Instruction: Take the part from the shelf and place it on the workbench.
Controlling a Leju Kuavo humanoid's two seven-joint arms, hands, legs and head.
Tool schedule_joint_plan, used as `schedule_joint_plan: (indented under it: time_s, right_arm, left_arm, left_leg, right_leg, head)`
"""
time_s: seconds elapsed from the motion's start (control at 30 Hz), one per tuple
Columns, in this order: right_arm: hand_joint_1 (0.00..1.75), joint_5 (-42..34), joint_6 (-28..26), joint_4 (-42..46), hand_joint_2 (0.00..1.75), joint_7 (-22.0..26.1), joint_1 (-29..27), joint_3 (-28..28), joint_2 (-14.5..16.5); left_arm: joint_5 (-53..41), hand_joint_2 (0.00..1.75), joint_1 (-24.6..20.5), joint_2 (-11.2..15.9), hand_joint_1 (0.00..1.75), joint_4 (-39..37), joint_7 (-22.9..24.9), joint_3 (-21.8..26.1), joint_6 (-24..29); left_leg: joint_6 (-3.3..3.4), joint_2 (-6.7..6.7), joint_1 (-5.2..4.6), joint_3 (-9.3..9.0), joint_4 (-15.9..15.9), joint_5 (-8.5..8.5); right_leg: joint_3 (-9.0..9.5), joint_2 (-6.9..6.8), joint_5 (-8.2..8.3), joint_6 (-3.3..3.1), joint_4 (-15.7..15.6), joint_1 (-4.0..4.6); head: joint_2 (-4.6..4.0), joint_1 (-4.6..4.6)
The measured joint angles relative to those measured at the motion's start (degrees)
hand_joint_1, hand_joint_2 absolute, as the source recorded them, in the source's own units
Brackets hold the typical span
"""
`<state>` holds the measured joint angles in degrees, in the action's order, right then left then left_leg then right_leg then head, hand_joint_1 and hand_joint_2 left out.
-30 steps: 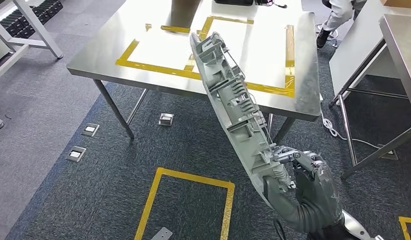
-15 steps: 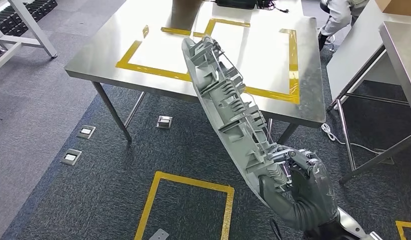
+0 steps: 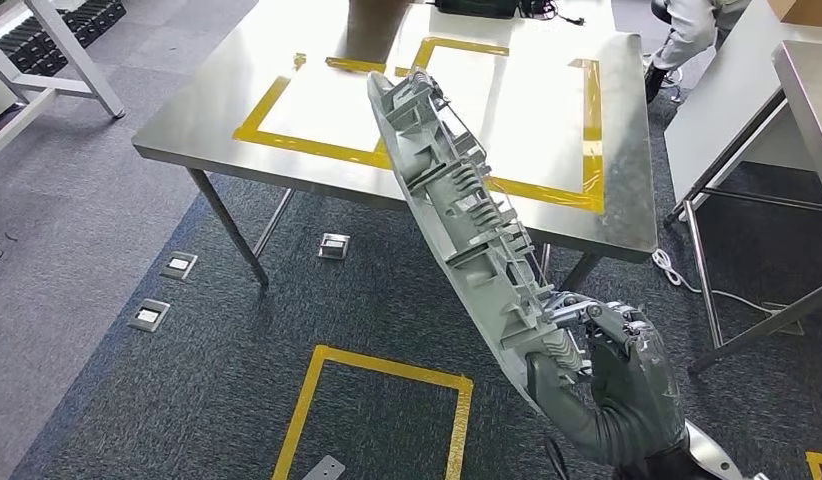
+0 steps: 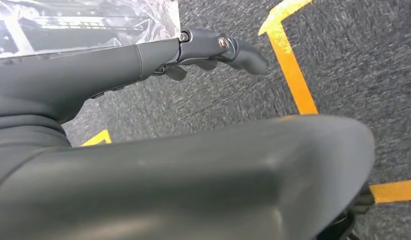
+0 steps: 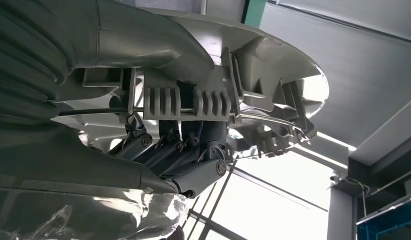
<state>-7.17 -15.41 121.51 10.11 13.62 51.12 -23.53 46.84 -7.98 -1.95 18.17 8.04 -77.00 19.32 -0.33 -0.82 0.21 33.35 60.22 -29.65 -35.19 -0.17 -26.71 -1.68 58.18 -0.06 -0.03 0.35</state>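
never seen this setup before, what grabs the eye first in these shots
The long grey part stands out first: the right hand grips its lower end at the head view's lower right, and it slants up across the middle of the picture. Behind it is the steel workbench, marked with yellow tape rectangles. Another yellow rectangle lies on the dark carpet below.

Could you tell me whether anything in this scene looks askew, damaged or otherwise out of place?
Nothing looks damaged or spilled. The long grey part stands tilted, gripped only at its lower end by the right hand, so most of it leans out unsupported toward the workbench. The yellow tape frame on the bench looks intact.
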Motion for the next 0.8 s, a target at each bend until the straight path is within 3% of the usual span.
schedule_joint_plan:
  time_s: [0.03, 0.1, 0.17, 0.2, 0.23, 0.3, 0.33, 0.5, 0.57, 0.63, 0.67, 0.7, 0.73, 0.8]
  right_arm:
    - [1.75, 0.0, 0.0, 0.0, 1.75, 0.0, 0.0, 0.0, 0.0]
    - [1.75, 0.0, 0.0, 0.0, 1.75, 0.0, 0.0, 0.0, 0.0]
    - [1.75, 0.0, 0.0, 0.0, 1.75, -0.1, -0.1, 0.0, 0.0]
    - [1.75, 0.0, 0.0, 0.0, 1.75, -0.1, -0.1, 0.0, 0.0]
    - [1.75, 0.0, 0.0, 0.0, 1.75, -0.1, -0.1, 0.0, 0.0]
    - [1.75, 0.0, 0.0, 0.0, 1.75, -0.1, -0.1, 0.0, 0.0]
    - [1.75, 0.0, 0.0, 0.0, 1.75, -0.1, -0.1, 0.0, 0.1]
    - [1.75, 0.0, 0.0, 0.0, 1.75, -0.1, 0.0, 0.0, 0.0]
    - [1.75, 0.0, 0.0, 0.0, 1.75, -0.1, 0.0, 0.0, 0.0]
    - [1.75, 0.0, 0.0, 0.0, 1.75, -0.1, -0.1, 0.0, 0.0]
    - [1.75, 0.0, 0.0, 0.0, 1.75, -0.1, -0.1, 0.0, 0.0]
    - [1.75, 0.0, 0.0, 0.0, 1.75, -0.1, -0.2, 0.0, 0.0]
    - [1.75, 0.0, 0.0, 0.0, 1.75, -0.1, -0.2, 0.0, 0.0]
    - [1.75, 0.0, 0.0, 0.0, 1.75, -0.1, -0.2, 0.0, 0.0]
  left_arm:
    - [0.0, 1.75, 0.0, 0.0, 0.00, 0.0, 0.0, 0.0, 0.0]
    - [0.0, 1.75, 0.0, 0.1, 0.00, 0.0, 0.0, 0.0, 0.0]
    - [0.0, 1.75, 0.1, 0.2, 0.00, 0.0, 0.0, 0.0, -0.1]
    - [0.0, 1.75, 0.1, 0.2, 0.00, -0.1, 0.0, 0.0, -0.1]
    - [0.0, 1.75, 0.1, 0.2, 0.00, -0.1, 0.0, 0.0, -0.1]
    - [0.0, 1.75, 0.1, 0.3, 0.00, -0.1, 0.0, 0.0, -0.1]
    - [0.0, 1.75, 0.1, 0.3, 0.00, -0.1, 0.0, 0.0, -0.1]
    - [0.0, 1.75, 0.2, 0.3, 0.00, -0.1, 0.0, 0.0, -0.1]
    - [0.0, 1.75, 0.0, 0.3, 0.00, -0.1, 0.0, 0.0, -0.1]
    - [0.0, 1.75, 0.0, 0.3, 0.00, -0.1, -0.1, 0.0, -0.1]
    - [0.0, 1.75, 0.1, 0.3, 0.00, -0.1, 0.0, 0.0, -0.1]
    - [0.0, 1.75, 0.1, 0.3, 0.00, -0.1, 0.0, 0.0, -0.1]
    - [0.0, 1.75, 0.1, 0.3, 0.00, -0.2, 0.0, 0.0, -0.1]
    - [-0.1, 1.75, 0.1, 0.2, 0.00, -0.2, 0.0, 0.0, -0.1]
  left_leg:
    - [-0.33, 0.04, 0.02, 0.76, 2.0, -1.12]
    - [-0.90, 0.12, 0.30, 3.93, 8.8, -4.08]
    - [-1.33, 0.14, 0.53, 6.77, 13.8, -4.92]
    - [-1.45, 0.15, 0.60, 6.96, 13.5, -3.74]
    - [-1.49, 0.17, 0.66, 6.13, 11.1, -1.57]
    - [-1.34, 0.21, 0.63, 3.31, 4.2, 2.34]
    - [-1.04, 0.22, 0.55, 2.08, 1.6, 3.04]
    - [0.81, 0.14, 0.56, 1.06, -0.6, 2.40]
    - [1.41, 0.15, 0.73, 0.90, -0.9, 2.34]
    - [1.77, 0.15, 0.64, 0.80, -0.8, 2.11]
    - [1.85, 0.13, 0.58, 0.67, -0.8, 1.96]
    - [1.88, 0.08, 0.53, 0.44, -0.8, 1.78]
    - [1.84, 0.01, 0.49, 0.09, -0.8, 1.55]
    - [1.59, -0.13, 0.43, -0.65, -0.9, 0.98]
  right_leg:
    - [0.54, -0.08, 0.02, -0.11, -0.5, -0.25]
    - [1.22, -0.19, -0.25, -0.33, -0.7, -0.42]
    - [1.66, -0.15, -0.72, -0.33, -0.5, -0.46]
    - [1.92, -0.11, -1.01, -0.23, -0.3, -0.50]
    - [2.26, -0.06, -1.37, -0.07, -0.2, -0.56]
    - [2.86, -0.01, -2.17, 0.44, 0.3, -0.57]
    - [2.93, 0.02, -2.47, 0.75, 0.5, -0.50]
    - [2.19, -0.05, -3.32, 2.10, 1.4, -0.42]
    - [-0.36, -0.03, -5.75, 2.52, 6.4, -0.51]
    - [-4.76, -0.03, -8.33, 2.67, 14.0, -0.59]
    - [-6.42, -0.03, -8.44, 2.66, 16.4, -0.60]
    - [-7.14, -0.02, -7.42, 2.57, 16.8, -0.59]
    - [-6.73, -0.02, -5.32, 2.37, 14.9, -0.57]
    - [-3.94, -0.02, -0.61, 1.71, 7.7, -0.44]
  head:
    - [0.00, -0.19]
    - [0.01, -0.57]
    - [0.01, -0.70]
    - [0.01, -0.74]
    - [0.01, -0.77]
    - [0.01, -0.85]
    - [0.01, -0.90]
    - [0.01, -0.73]
    - [0.01, -0.31]
    - [0.01, 0.02]
    - [0.01, 0.06]
    - [0.01, 0.10]
    - [0.01, 0.15]
    - [0.00, 0.23]
